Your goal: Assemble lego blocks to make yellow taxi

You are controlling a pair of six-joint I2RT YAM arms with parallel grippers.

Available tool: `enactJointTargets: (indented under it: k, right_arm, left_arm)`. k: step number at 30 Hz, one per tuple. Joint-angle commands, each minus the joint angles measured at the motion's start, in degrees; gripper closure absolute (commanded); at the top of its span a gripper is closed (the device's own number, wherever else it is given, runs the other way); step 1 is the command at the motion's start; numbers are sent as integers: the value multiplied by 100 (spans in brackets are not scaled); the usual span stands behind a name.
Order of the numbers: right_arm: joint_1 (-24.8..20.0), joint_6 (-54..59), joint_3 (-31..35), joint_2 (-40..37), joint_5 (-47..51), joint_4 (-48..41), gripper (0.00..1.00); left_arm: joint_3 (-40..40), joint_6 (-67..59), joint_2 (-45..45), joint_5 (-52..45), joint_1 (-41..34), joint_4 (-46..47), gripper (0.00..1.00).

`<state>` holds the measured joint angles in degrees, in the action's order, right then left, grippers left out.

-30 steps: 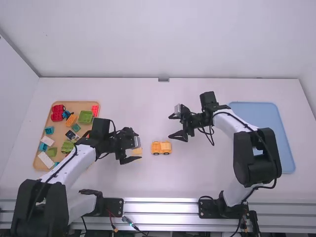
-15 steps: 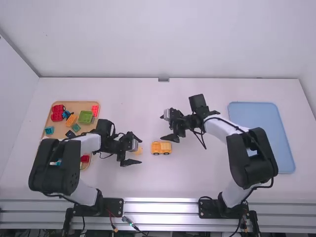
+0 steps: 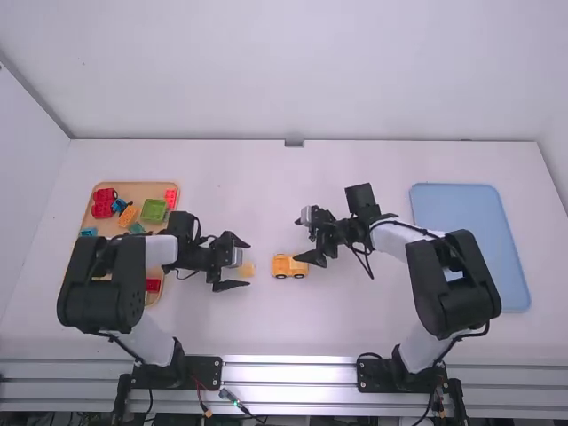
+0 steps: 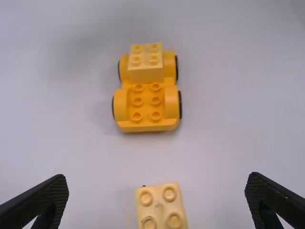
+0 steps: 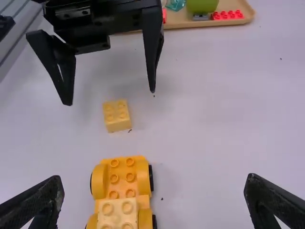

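White worktop [image 3: 293, 328]. My left gripper [image 3: 249, 264] is nearer: fingers spread, loose yellow block [image 4: 161, 208] between and below the tips, car base [image 3: 289, 266] just right of block. Right gripper [image 3: 295, 240], also spread, beside base.

One wheeled yellow base [image 4: 147, 125], two pale-yellow blocks [image 4: 159, 210], one tan tray [image 3: 142, 186], one blue tray [image 3: 461, 206]

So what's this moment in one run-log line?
left gripper: open near loose yellow block | right gripper: open near toy car | car: one block on top
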<state>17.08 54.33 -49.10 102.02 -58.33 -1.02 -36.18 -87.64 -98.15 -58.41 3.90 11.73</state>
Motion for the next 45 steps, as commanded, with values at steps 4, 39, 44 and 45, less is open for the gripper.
enactJointTargets:
  k: [4,39,44,45]
  right_arm:
    - [28,-52,33,-87,140,22,1]
    - [20,-50,39,-87,96,-74,1]
    - [20,0,107,-87,186,-76,1]
    - [20,13,153,-87,177,-24,1]
  left_arm:
    - [501,841,-39,-164,-15,-887,1]
    - [616,1384,-1040,-205,-9,-2118,32]
    - [599,1478,-1040,-201,-9,-2142,37]
    - [595,1482,-1040,-199,-9,-2131,37]
